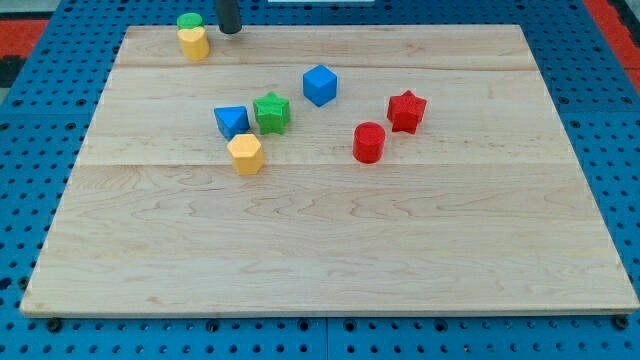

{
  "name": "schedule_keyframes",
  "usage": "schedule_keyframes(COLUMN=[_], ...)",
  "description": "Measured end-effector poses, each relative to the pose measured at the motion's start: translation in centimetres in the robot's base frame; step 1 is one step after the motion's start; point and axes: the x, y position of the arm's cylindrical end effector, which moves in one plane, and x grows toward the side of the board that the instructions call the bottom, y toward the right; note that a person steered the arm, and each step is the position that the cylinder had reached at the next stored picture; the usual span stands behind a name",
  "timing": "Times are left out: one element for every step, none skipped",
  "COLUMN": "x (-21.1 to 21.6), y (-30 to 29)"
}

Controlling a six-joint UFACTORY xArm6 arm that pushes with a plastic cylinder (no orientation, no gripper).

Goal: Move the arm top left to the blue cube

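Note:
The blue cube (320, 85) sits on the wooden board (330, 250) a little above and left of its middle. My tip (230, 30) is at the board's top edge, up and to the left of the cube and well apart from it. Just left of the tip a green block (189, 21) and a yellow block (194, 43) stand close together at the top left corner.
A blue wedge-like block (231, 121), a green star (272, 112) and a yellow hexagonal block (245, 153) cluster left of centre. A red star (406, 110) and a red cylinder (369, 142) stand right of the cube. Blue pegboard surrounds the board.

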Motion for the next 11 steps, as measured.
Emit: schedule_keyframes(x=[0.2, 2.1, 3.1, 2.7, -0.1, -0.2, -0.1, -0.2, -0.2, -0.1, -0.1], y=[0.0, 0.0, 0.0, 2.6, 2.8, 2.5, 2.0, 1.5, 1.3, 1.3, 1.3])
